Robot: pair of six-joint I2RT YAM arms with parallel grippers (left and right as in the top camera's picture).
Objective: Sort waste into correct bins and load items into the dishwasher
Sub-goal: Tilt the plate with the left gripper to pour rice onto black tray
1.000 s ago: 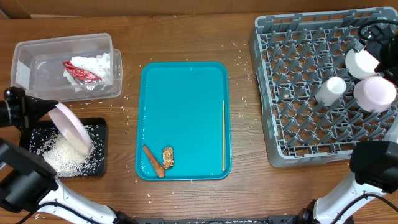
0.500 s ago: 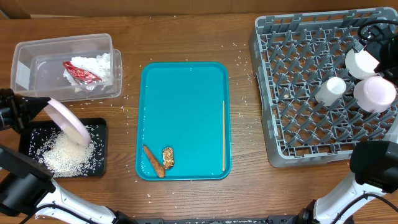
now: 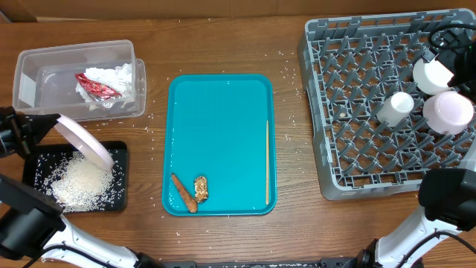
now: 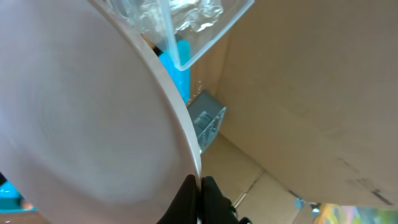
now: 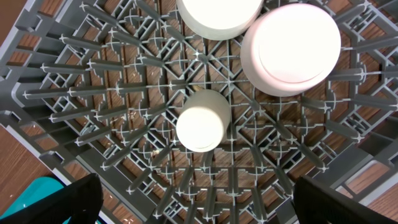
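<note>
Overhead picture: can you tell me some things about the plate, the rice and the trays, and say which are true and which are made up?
1. The left fingers hold the plate tilted over the black tray. True.
2. The rice lies in the clear tub. False: it is piled in the black tray; the tub holds a napkin and a red wrapper.
3. Two bowls and a cup sit in the grey rack. True.
4. The teal tray is empty. False: a carrot stick, a brown chunk and a thin stick lie on it.
5. The right fingers grip the cup. False: they stand wide open above the rack, holding nothing.
</note>
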